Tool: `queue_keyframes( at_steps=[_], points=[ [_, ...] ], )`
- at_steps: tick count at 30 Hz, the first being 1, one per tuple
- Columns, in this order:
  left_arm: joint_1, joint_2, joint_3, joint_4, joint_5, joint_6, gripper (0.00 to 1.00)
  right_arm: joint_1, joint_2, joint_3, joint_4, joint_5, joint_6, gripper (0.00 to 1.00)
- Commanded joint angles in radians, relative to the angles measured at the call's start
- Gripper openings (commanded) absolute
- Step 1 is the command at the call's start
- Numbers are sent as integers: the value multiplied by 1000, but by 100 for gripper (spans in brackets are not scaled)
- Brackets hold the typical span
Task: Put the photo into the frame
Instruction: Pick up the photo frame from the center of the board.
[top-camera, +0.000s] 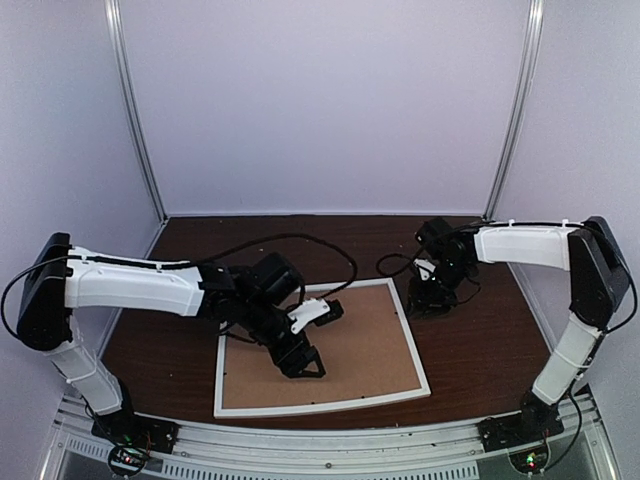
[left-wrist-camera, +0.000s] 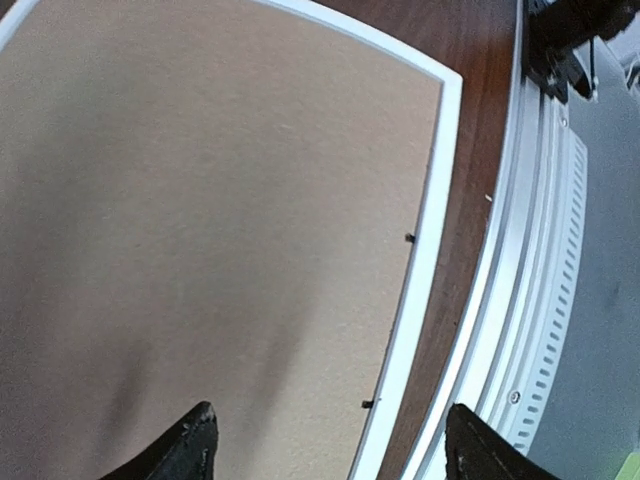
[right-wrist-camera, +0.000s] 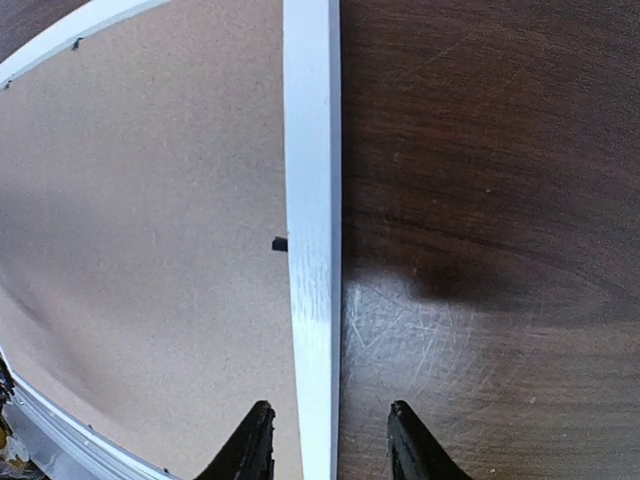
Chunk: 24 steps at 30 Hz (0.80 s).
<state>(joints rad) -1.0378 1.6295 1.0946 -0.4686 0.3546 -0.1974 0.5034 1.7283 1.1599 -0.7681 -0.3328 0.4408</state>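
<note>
The white frame (top-camera: 320, 407) lies flat on the table with a plain brown backing board (top-camera: 360, 345) filling it. The photo is hidden. My left gripper (top-camera: 300, 365) hangs open just above the board's left part; in the left wrist view its fingertips (left-wrist-camera: 205, 425) spread wide over the board (left-wrist-camera: 200, 200) and the frame's near edge (left-wrist-camera: 430, 220), and nothing is between them. My right gripper (top-camera: 432, 303) is at the frame's far right edge. In the right wrist view it (right-wrist-camera: 330, 407) is open and straddles the white edge (right-wrist-camera: 312, 200) with a gap on each side.
The dark wooden table (top-camera: 480, 350) surrounds the frame. An aluminium rail (left-wrist-camera: 540, 300) runs along the near edge beside the frame. Small black tabs (right-wrist-camera: 279, 243) stick out of the frame's inner edge over the board. White walls close in the back and sides.
</note>
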Motion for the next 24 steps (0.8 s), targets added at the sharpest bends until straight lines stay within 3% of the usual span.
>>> queue_keyframes(
  at_steps=[1,10,20,24],
  points=[
    [-79,59,53,23,-35,138,76,-11,-72,-64,21,-6,16,40],
    [-219,244,155,-83,-167,291,69,-31,-131,-201,82,-14,50,40],
    [-259,326,205,-104,-274,338,57,-33,-137,-269,130,-29,69,40],
    [-277,347,201,-102,-307,353,48,-33,-140,-286,137,-28,73,39]
  ],
)
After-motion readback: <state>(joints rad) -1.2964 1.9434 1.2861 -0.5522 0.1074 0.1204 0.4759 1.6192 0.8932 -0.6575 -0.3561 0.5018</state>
